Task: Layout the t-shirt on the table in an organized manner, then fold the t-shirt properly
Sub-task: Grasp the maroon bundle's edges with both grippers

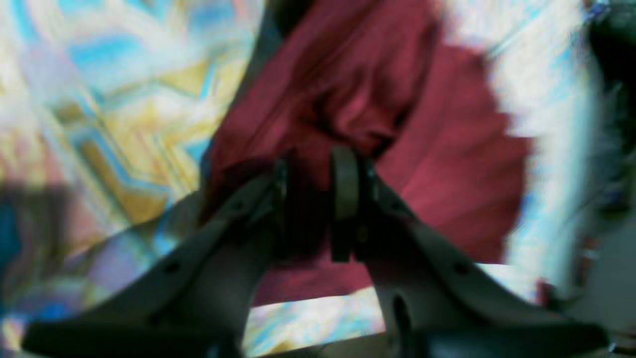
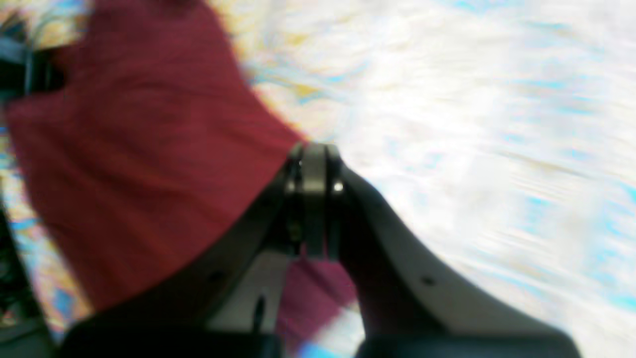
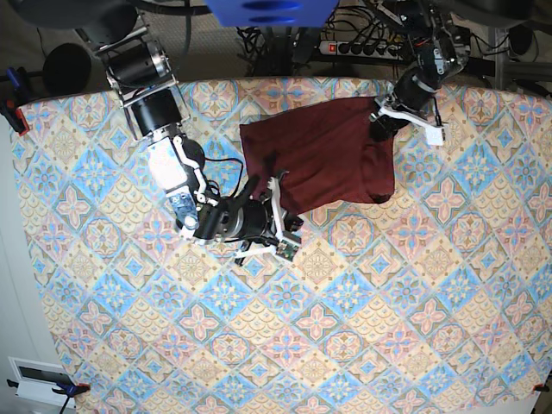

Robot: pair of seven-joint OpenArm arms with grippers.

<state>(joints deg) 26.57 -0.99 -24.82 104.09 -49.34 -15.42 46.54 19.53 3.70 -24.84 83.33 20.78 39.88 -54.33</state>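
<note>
Patterned in blue, pink and cream diamonds, the table (image 3: 362, 328) fills your base view, with cables and a power strip (image 3: 358, 46) along its far edge. You have the t-shirt (image 3: 319, 159) spread loosely near that far edge, lying between your two grippers and creased rather than flat.

Your left gripper (image 1: 318, 199) sits at the shirt's far corner. In its wrist view the fingers (image 1: 345, 184) stand at a narrow gap with dark maroon cloth bunched between and just beyond them, but you are not yet holding the t-shirt there. The rest of the shirt fans out past the fingertips, with table pattern on both sides.

Your right gripper (image 2: 314, 199) is at the near edge of the shirt. Its fingers (image 2: 314, 179) are pressed together; the cloth spreads away on one side of them, bare table lies on the other, and a strip of maroon shows beneath them. The blurred wrist view leaves it unclear whether cloth is actually pinched.
</note>
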